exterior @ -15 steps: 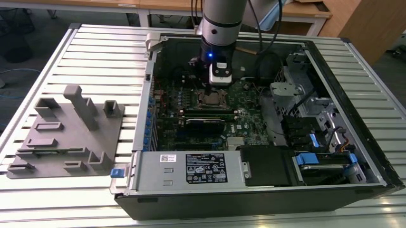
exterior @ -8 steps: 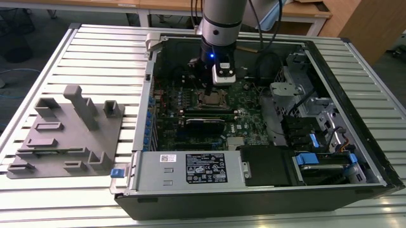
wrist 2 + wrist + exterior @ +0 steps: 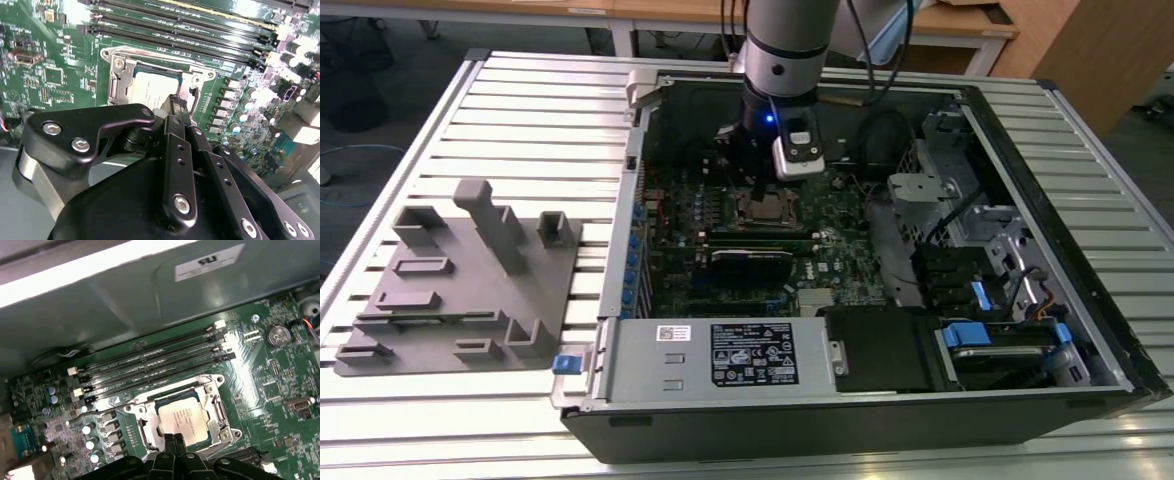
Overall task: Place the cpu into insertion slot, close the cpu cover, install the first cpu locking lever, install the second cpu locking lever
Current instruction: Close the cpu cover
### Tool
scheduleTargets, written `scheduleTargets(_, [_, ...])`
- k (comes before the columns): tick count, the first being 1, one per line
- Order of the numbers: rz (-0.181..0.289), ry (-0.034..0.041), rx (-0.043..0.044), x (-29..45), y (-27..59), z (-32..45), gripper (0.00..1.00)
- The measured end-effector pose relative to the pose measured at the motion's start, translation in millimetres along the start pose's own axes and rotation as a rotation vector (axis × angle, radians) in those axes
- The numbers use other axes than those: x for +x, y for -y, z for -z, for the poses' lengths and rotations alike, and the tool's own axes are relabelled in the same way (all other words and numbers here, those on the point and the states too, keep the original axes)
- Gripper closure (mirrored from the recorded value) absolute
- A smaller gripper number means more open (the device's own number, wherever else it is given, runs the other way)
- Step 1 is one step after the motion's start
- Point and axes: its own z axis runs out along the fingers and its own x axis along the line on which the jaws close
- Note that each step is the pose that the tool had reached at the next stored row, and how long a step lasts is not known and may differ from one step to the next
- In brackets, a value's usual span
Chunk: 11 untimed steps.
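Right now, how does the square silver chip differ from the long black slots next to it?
The chip is square and dull silver-grey; the slots are long, narrow and black. The chip is a single piece ringed by a metal frame, while the slots run as several parallel rows beside it. Both lie flat on the green board.

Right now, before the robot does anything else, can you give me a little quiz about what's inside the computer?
1. True or false: the cpu lies on the grey rack outside the case.
2. The gripper is nearest to: A the cpu cover; B the grey rack; C the power supply.
3. What colour is the circuit board around the cpu?

Key: 1 false, it sits under the cover's window. 2 A. 3 green.
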Motion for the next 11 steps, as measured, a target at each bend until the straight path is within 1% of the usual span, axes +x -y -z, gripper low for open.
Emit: scheduleTargets(11, [0.131, 0.0033, -0.0046, 0.0, 0.0, -0.4, 0.89])
